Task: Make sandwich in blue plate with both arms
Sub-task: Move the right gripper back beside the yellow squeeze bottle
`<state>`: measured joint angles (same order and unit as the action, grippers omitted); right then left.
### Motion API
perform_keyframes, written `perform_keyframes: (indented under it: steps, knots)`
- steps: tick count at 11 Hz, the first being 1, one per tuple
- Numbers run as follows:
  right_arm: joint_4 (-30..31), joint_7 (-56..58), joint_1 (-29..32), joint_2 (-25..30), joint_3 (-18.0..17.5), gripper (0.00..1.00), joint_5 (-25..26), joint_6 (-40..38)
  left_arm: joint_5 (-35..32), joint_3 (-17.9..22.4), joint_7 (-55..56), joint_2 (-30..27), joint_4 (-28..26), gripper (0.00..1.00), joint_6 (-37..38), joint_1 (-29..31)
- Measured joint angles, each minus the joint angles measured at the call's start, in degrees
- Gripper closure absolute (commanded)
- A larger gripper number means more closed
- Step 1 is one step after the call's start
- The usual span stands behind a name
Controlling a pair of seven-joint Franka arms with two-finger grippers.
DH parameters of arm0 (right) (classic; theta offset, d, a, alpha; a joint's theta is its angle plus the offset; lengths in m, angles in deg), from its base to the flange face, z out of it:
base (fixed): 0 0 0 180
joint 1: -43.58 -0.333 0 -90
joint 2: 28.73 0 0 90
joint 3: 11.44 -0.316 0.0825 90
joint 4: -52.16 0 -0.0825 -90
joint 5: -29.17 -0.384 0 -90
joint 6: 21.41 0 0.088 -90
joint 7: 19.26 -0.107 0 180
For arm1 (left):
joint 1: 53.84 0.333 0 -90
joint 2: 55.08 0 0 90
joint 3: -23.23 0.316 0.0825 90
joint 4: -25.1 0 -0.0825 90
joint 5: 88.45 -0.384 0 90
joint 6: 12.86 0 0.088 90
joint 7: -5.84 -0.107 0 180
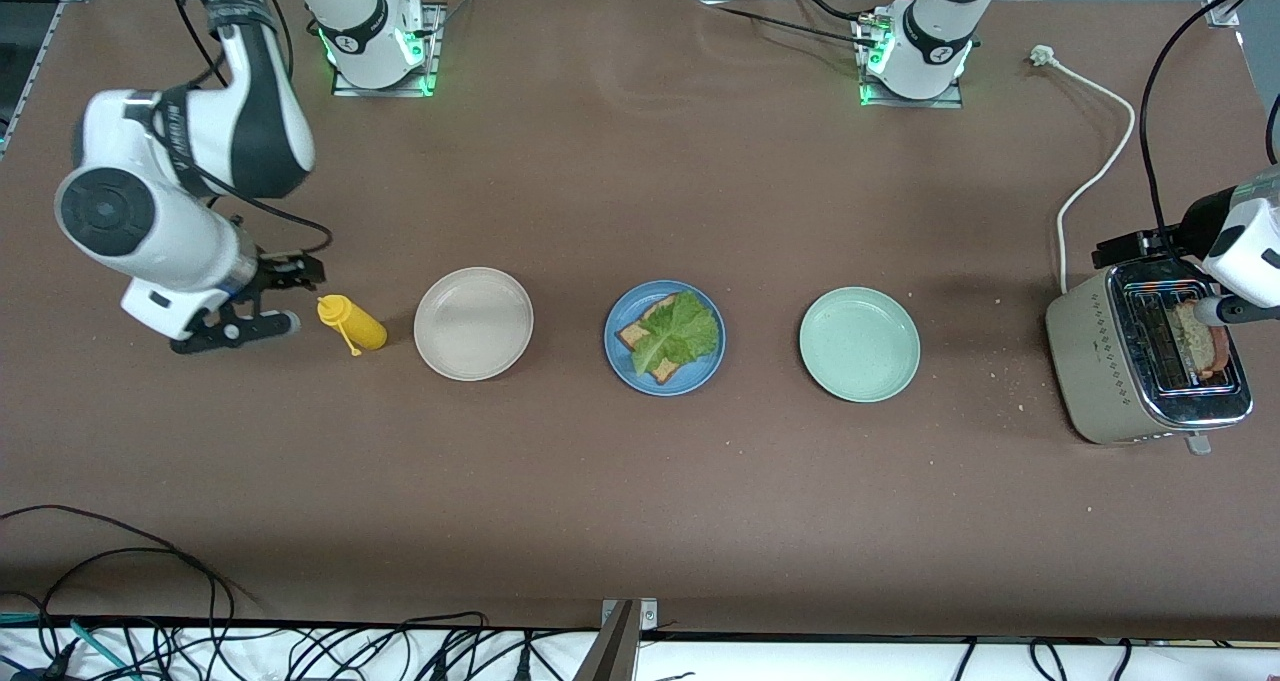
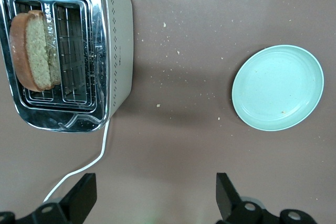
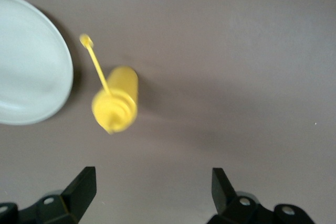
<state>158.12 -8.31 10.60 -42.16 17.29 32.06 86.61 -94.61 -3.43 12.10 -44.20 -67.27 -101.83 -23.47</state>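
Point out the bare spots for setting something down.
Bare: the table between the arm bases and the plates, the strip nearer the camera, the pale green plate and beige plate. Crowded: the blue plate and around the toaster.

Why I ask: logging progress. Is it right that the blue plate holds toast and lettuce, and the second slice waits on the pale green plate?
Not quite. The pale green plate is empty; left wrist view shows the second slice in the toaster.

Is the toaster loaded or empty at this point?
Loaded: one toast slice stands in one slot of the toaster, top poking out; the other slot shows only bare wire rack.
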Motion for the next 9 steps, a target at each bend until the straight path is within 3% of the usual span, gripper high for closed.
perform_keyframes:
  steps: [3,6,7,9]
  knots:
    - [10.19,13.60,0.02,6.08,7.41,0.02,-1.29,6.94,0.00,0.06,0.00,0.00,-0.01,0.00,0.00,0.01]
    - [13.25,26.42,0.90,5.42,11.62,0.02,-7.33,12.02,0.00,0.17,0.00,0.01,-0.01,0.00,0.00,0.03]
    - [13.80,32.01,2.02,4.35,11.73,0.01,-11.67,13.00,0.00,0.18,0.00,0.03,-0.01,0.00,0.00,0.04]
    - [14.66,47.63,4.90,-0.04,11.78,0.01,-25.71,14.32,0.00,0.21,0.00,0.09,-0.01,0.00,-0.02,0.05]
